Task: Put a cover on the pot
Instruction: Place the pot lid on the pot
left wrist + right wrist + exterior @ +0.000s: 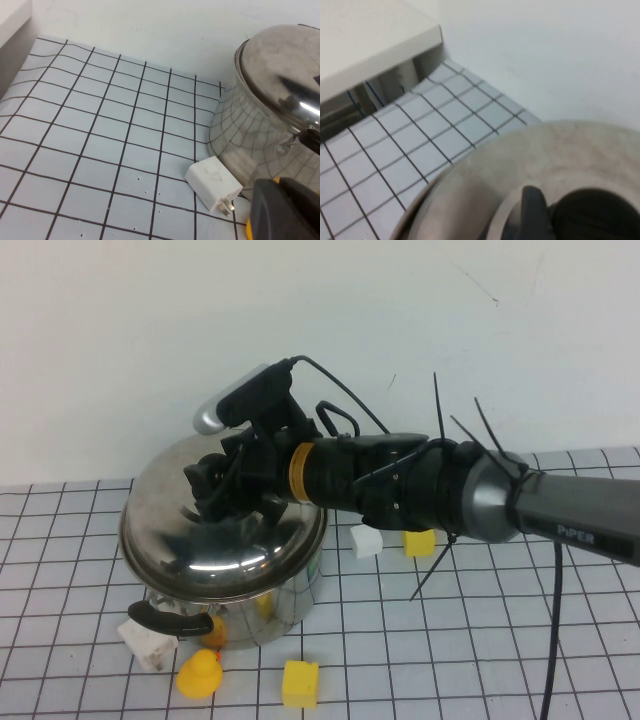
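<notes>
The pot point(280, 605) is a shiny steel pot with a black side handle point(168, 618). It stands left of the middle of the gridded mat. The domed steel lid point(215, 540) lies over its mouth, slightly tilted. My right gripper point(215, 490) reaches in from the right and is shut on the lid's black knob point(592, 215); one finger point(532, 212) presses against the knob. The left wrist view shows the pot's wall point(250, 145) and the lid point(280, 75) from the side. My left gripper point(285, 210) shows only as a dark grey part near the pot's base.
A white charger point(148, 645) lies by the pot's front left, also seen in the left wrist view point(212, 190). A yellow duck point(200, 675) and a yellow block point(300, 683) lie in front. A white block point(367, 541) and a yellow block point(419, 542) lie under my right arm.
</notes>
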### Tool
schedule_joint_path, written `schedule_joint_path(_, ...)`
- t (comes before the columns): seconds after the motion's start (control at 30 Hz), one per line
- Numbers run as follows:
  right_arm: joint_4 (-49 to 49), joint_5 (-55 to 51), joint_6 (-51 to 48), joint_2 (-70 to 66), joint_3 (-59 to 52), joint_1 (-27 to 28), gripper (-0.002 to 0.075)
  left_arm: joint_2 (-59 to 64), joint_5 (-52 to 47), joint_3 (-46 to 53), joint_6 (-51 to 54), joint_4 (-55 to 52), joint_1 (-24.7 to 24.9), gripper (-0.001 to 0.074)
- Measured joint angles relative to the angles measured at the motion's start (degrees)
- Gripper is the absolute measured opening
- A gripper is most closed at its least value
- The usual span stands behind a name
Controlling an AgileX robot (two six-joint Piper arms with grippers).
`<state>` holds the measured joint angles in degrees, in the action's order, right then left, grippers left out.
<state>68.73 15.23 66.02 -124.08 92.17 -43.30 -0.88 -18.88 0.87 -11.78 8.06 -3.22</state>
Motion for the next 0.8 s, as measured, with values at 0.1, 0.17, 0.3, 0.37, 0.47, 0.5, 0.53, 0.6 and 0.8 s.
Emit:
schedule_joint_path(0.1,0.5,0.1,0.1,1.1,0.0,0.0,0.0413,0.0,0.0,0.0,0.0,0.0,0.0,-0.0003)
schedule_joint_path(0.17,1.1,0.2,0.2,1.4,0.0,0.0,0.0404,0.0,0.0,0.0,0.0,0.0,0.0,-0.0003)
schedule_joint_path(0.3,1.7,0.1,0.2,1.5,0.0,0.0,0.0398,0.0,0.0,0.0,0.0,0.0,0.0,-0.0003)
schedule_joint_path(0.37,2.1,-0.3,0.2,1.5,0.0,0.0,0.0397,0.0,0.0,0.0,-0.2,0.0,0.0,-0.0003)
schedule_joint_path(0.47,2.4,-1.5,0.2,1.3,0.0,0.0,0.0396,0.0,0.0,0.0,-0.2,0.0,0.0,-0.0003)
schedule_joint_path(0.5,2.4,-1.8,0.2,1.1,0.0,0.0,0.0396,0.0,0.0,0.0,-0.2,0.0,0.0,-0.0003)
schedule_joint_path(0.53,2.4,-1.8,0.2,1.0,0.0,0.0,0.0396,0.0,0.0,0.0,-0.2,0.0,0.0,-0.0003)
schedule_joint_path(0.6,2.4,-1.6,0.2,0.9,0.0,0.0,0.0396,0.0,0.0,0.0,-0.2,0.0,0.0,-0.0003)
schedule_joint_path(0.8,2.8,-1.4,0.2,-0.3,-0.1,-0.1,0.0379,0.0,0.0,0.0,-0.2,0.0,0.0,-0.0003)
